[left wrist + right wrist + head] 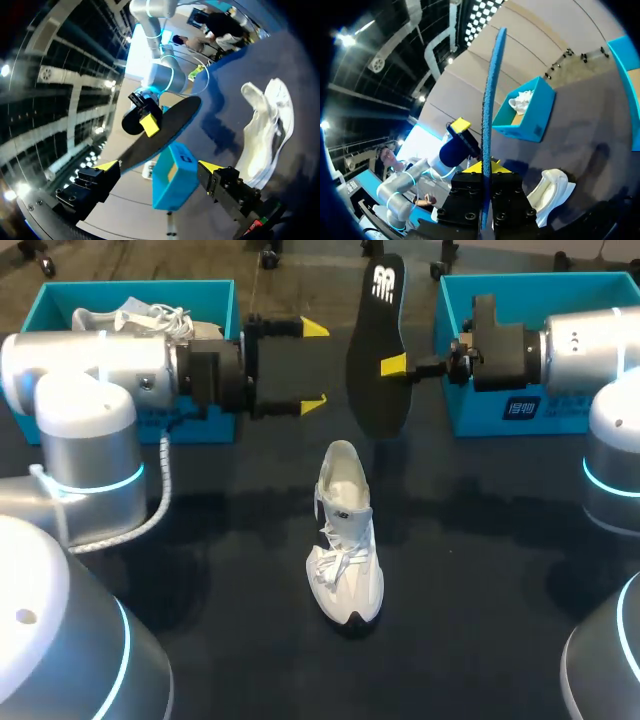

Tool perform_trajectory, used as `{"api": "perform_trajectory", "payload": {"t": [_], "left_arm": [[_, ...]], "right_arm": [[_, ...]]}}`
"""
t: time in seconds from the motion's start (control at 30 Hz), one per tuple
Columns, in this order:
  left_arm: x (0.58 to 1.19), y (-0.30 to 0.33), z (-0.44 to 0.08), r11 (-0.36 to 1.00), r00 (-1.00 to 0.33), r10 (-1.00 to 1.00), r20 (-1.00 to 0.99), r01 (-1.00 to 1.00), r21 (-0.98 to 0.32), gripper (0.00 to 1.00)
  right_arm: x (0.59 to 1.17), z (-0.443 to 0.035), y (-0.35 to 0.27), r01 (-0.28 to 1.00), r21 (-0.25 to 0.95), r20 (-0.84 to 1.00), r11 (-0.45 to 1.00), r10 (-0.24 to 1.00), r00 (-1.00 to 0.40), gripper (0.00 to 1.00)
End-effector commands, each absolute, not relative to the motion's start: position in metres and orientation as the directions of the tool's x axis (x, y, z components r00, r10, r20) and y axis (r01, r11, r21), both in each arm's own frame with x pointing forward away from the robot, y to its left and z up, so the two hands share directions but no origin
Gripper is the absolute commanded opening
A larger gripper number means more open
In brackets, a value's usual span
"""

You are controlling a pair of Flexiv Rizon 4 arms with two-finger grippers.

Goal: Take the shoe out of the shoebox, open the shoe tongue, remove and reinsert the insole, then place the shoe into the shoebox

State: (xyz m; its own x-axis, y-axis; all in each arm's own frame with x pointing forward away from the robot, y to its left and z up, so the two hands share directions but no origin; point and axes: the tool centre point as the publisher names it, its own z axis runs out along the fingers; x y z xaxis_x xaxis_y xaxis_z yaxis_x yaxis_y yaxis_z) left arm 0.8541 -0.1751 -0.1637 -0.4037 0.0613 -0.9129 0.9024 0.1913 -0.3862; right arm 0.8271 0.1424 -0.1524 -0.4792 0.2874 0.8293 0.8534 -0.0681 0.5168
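Observation:
A white shoe stands upright on the dark table, toe toward me, its opening facing the far side. Above and behind it my right gripper is shut on the black insole, holding it upright in the air. Seen from the right wrist, the insole shows edge-on, pinched in the gripper, with the shoe below. My left gripper stands open just left of the insole, not touching it. From the left wrist, the open gripper faces the insole; the shoe lies beside it.
A teal shoebox at the back left holds another white shoe. A second teal shoebox stands at the back right, behind my right gripper. The same box shows ahead of the left gripper.

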Motion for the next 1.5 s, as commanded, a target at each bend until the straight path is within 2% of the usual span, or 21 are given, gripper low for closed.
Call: {"api": "perform_trajectory", "payload": {"t": [0.03, 0.5, 0.8, 1.13, 1.5], "left_arm": [[0.844, -0.157, -0.167, 0.228, -0.489, 0.14, -0.861, 0.862, -0.453, 1.0], [0.839, -0.124, -0.235, 0.39, -0.667, 0.327, -0.669, 0.74, -0.548, 1.0], [0.823, -0.133, -0.264, 0.499, -0.788, 0.266, -0.556, 0.606, -0.62, 1.0], [0.815, -0.137, -0.297, 0.559, -0.844, 0.245, -0.477, 0.525, -0.642, 1.0], [0.814, -0.143, -0.328, 0.604, -0.89, 0.227, -0.395, 0.447, -0.66, 1.0]], "right_arm": [[0.826, -0.157, 0.148, 0.85, 0.521, 0.829, -0.083, 0.288, -0.48, 0.0], [0.826, -0.157, 0.148, 0.85, 0.521, 0.829, -0.083, 0.288, -0.48, 0.0], [0.847, -0.207, 0.14, 0.651, 0.759, 0.63, 0.0, 0.249, -0.735, 0.0], [0.862, -0.235, 0.149, 0.579, 0.814, 0.565, 0.042, 0.168, -0.808, 0.0], [0.862, -0.239, 0.151, 0.57, 0.822, 0.56, 0.02, 0.158, -0.813, 0.0]]}}
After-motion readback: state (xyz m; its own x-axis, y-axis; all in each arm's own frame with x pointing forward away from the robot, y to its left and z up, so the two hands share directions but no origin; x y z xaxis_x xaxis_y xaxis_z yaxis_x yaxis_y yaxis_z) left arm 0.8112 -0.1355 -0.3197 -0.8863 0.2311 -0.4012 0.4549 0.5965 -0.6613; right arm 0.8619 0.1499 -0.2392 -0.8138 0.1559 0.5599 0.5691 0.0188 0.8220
